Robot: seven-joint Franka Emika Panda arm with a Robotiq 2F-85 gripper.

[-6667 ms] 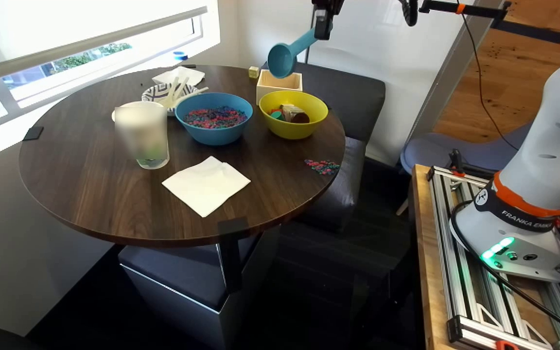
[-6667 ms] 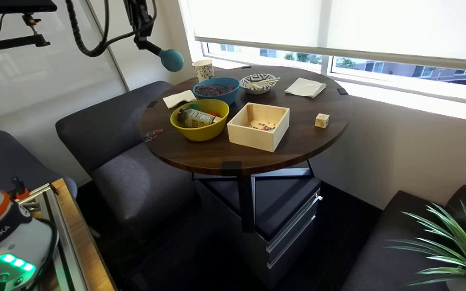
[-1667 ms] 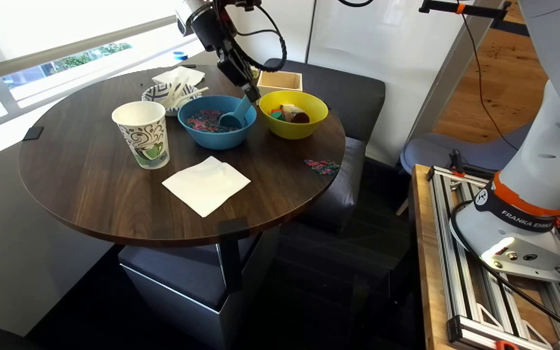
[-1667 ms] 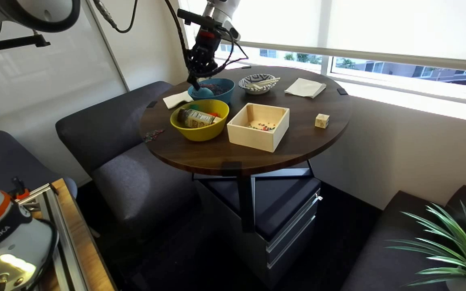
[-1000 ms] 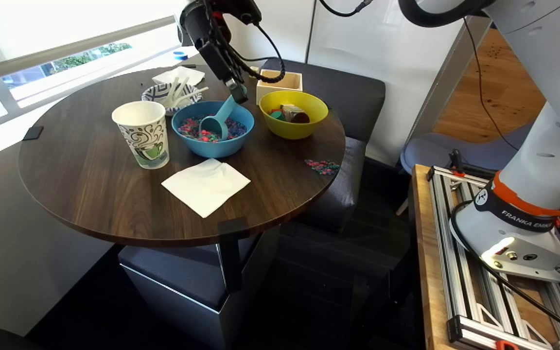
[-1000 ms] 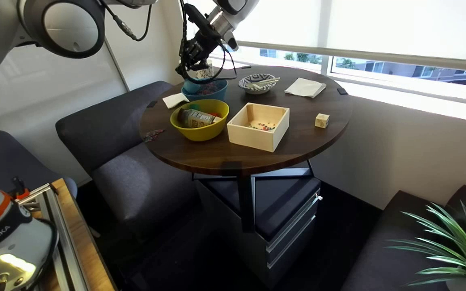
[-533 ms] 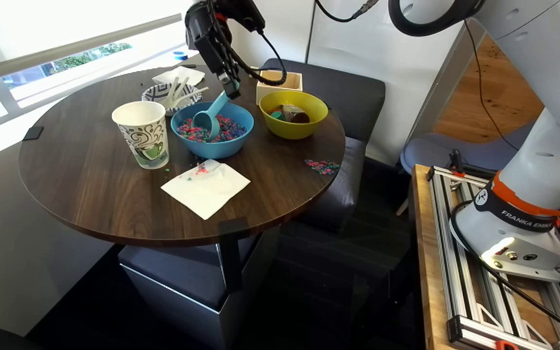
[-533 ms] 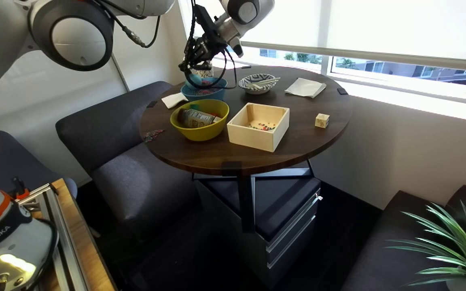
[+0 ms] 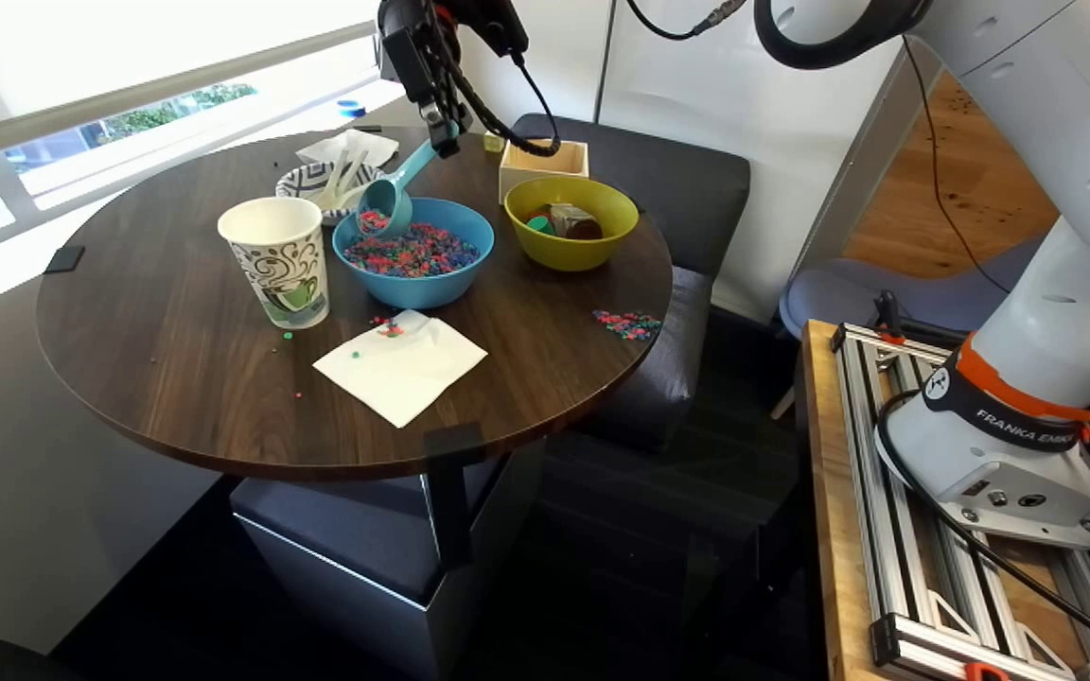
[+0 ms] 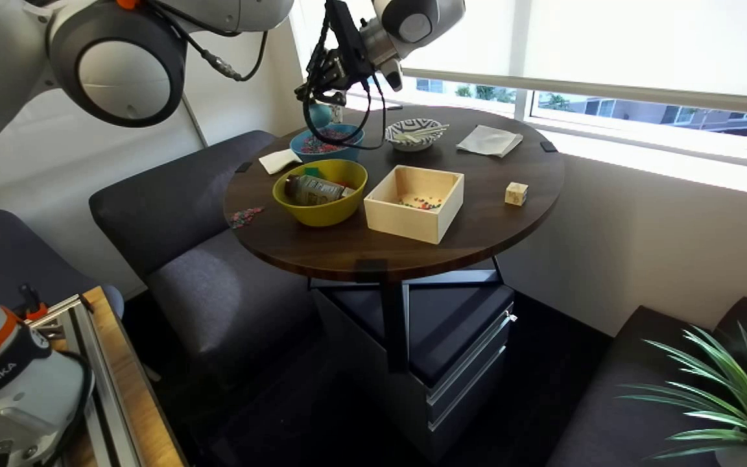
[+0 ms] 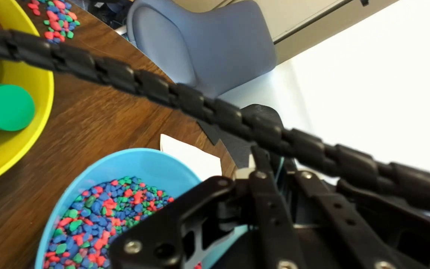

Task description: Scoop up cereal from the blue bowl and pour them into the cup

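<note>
Below fingers [image 9: 448, 148], cereal [image 9: 427, 251] in blue bowl [image 9: 420, 291]

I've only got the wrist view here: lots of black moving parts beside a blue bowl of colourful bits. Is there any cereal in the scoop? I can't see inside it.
Observer: Yes. In an exterior view, the scoop has some cereal in it.
Operator: Nice! And the paper cup, is that standing up or lying down?
Observer: In an exterior view, the cup stands upright.
Operator: I see a small heap of bits near the table's edge. Any other mess I'm missing?
Observer: Yes, in an exterior view a few loose pieces lie on the white napkin.
</note>
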